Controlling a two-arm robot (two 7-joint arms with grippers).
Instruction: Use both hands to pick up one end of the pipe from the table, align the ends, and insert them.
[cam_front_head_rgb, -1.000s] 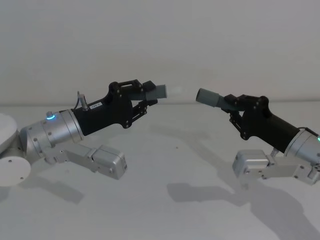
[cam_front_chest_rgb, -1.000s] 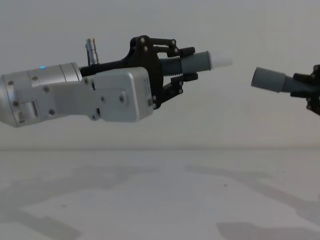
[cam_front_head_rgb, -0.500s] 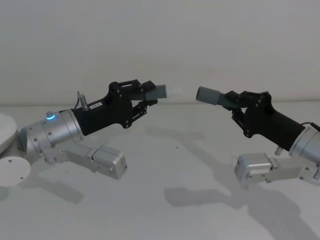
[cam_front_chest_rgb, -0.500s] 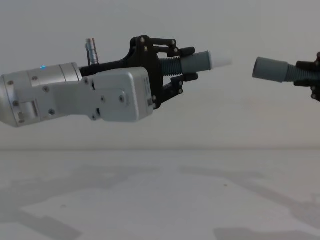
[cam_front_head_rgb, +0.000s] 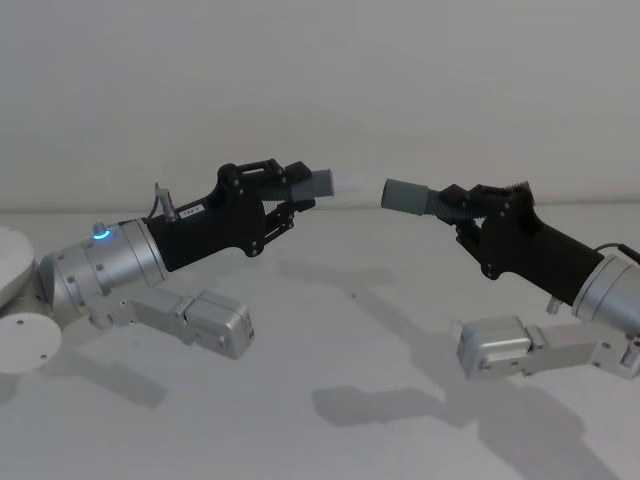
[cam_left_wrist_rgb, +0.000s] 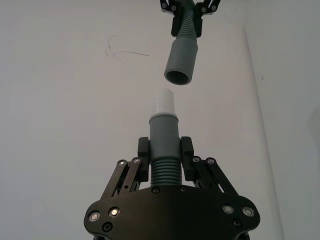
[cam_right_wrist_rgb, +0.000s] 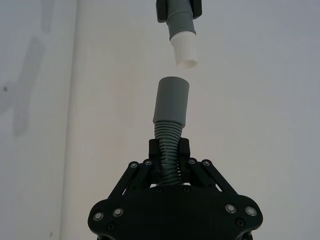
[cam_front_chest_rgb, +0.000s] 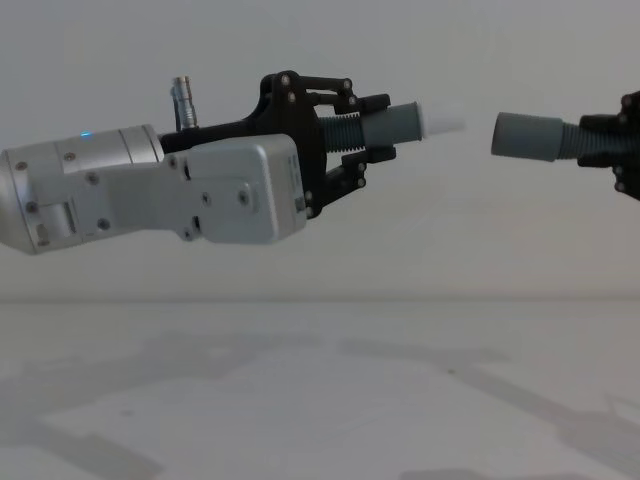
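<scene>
Both pipe pieces hang in the air above the white table (cam_front_head_rgb: 330, 400). My left gripper (cam_front_head_rgb: 295, 187) is shut on the smooth grey cuff of the straight piece (cam_front_head_rgb: 318, 183), and its white tapered tip (cam_front_head_rgb: 352, 183) points right. My right gripper (cam_front_head_rgb: 457, 205) is shut on the other piece, whose grey socket (cam_front_head_rgb: 404, 195) faces left. In the chest view a small gap separates the tip (cam_front_chest_rgb: 446, 123) from the socket (cam_front_chest_rgb: 524, 135), with the socket slightly lower. The left wrist view shows the tip (cam_left_wrist_rgb: 163, 101) just short of the socket's open mouth (cam_left_wrist_rgb: 178, 77). In the right wrist view the socket (cam_right_wrist_rgb: 172, 99) sits just short of the tip (cam_right_wrist_rgb: 184, 52).
Shadows of both arms fall on the bare table (cam_front_chest_rgb: 300, 400). A round white base (cam_front_head_rgb: 15, 300) stands at the far left, behind the left arm. A plain pale wall lies behind the table.
My right gripper has risen and carried the socket leftward, so the gap to the white tip has narrowed. The left gripper and its piece have stayed still.
</scene>
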